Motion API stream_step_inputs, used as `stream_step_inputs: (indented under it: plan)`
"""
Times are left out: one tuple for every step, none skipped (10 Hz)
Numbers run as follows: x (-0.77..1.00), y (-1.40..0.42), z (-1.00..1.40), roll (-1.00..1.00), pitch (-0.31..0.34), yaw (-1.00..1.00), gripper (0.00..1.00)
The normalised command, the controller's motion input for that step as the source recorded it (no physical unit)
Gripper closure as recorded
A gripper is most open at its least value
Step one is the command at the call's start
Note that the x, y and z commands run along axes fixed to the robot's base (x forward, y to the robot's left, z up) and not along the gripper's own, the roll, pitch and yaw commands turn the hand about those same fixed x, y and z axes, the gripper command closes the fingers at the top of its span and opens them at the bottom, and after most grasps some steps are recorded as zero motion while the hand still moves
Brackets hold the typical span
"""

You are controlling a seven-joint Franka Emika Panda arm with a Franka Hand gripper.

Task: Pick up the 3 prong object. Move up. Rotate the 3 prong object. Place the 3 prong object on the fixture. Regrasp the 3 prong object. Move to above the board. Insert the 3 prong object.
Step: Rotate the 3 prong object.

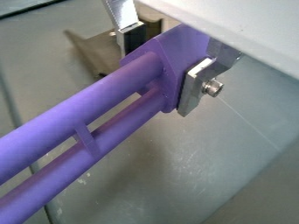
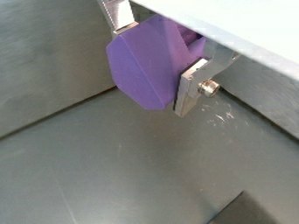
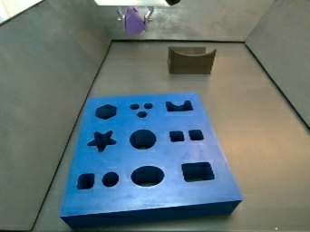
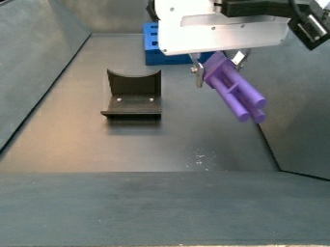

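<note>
The light-purple 3 prong object (image 1: 105, 114) is clamped by its flat base between my silver fingers, and its long prongs stick out from the base. My gripper (image 1: 163, 54) is shut on that base, whose flat face shows in the upper middle of a wrist view (image 2: 146, 70). In a side view the gripper (image 4: 213, 66) holds the 3 prong object (image 4: 238, 89) in the air, to the right of the dark fixture (image 4: 131, 96). Another side view shows the piece (image 3: 134, 22) high at the back, left of the fixture (image 3: 191, 59). The blue board (image 3: 145, 154) lies in front.
Grey walls close in the work floor on the left (image 3: 54, 63) and right (image 3: 285, 82). The board's far corner (image 4: 152, 43) shows behind the gripper. A bit of the fixture (image 1: 93, 48) peeks past one finger.
</note>
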Motion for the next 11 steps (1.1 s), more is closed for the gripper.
stream_step_inputs:
  plan:
    - [-0.01,0.01,-0.01,0.00,-0.058,-0.52,1.00]
    - [-0.01,0.01,-0.01,0.00,-0.056,-0.34,1.00]
    - [0.00,0.00,-1.00,0.00,0.000,0.00,1.00]
    - [0.01,0.00,-1.00,0.00,-0.007,0.03,1.00]
    - [0.02,0.00,-1.00,-0.01,-0.010,0.04,1.00]
    - [0.03,0.00,-1.00,-0.03,-0.013,0.04,1.00]
    - [0.04,0.00,-1.00,-0.04,-0.017,0.03,1.00]
    - [0.05,0.00,-0.91,-0.07,-0.014,0.03,1.00]
    - [0.05,0.01,-0.77,-0.08,-0.016,0.02,1.00]
    - [0.05,0.01,-0.64,-0.10,-0.018,0.02,1.00]
    - [0.05,0.01,-0.47,-0.11,-0.024,0.02,1.00]
